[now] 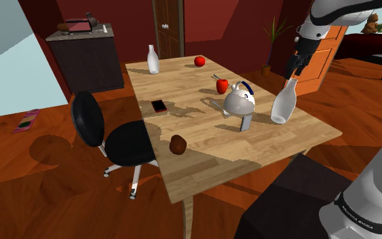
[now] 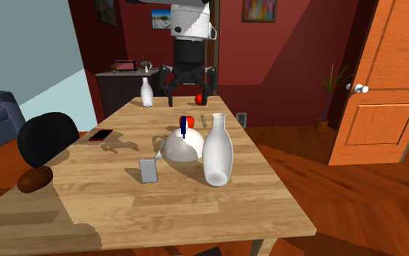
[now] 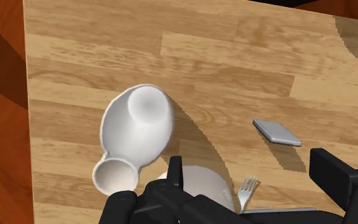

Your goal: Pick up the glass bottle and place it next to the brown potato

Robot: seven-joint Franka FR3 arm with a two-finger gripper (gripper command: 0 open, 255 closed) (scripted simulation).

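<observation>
A white bottle [image 1: 283, 102] stands upright near the table's edge at the shoulder view's right, and it is the nearest tall thing in the second exterior view [image 2: 217, 149]. My black gripper [image 1: 296, 68] hangs open above the table, a little over the bottle's mouth and off to one side. Its fingers stand wide apart [image 2: 188, 91]. In the wrist view the bottle [image 3: 138, 130] lies outside the left finger [image 3: 174, 173], not between the two, and nothing is held. The brown potato [image 1: 178, 144] rests at the opposite table edge by the chair [image 2: 34, 178].
A white teapot with a blue handle [image 1: 239, 100] and a small grey slab [image 1: 245, 122] sit beside the bottle. A second white bottle [image 1: 153, 60], two red apples [image 1: 199, 61] [image 1: 221, 86], a dark phone [image 1: 159, 106] and a fork [image 3: 247, 188] are on the wooden table [image 1: 209, 166]. A black chair [image 1: 125, 139] stands beside it.
</observation>
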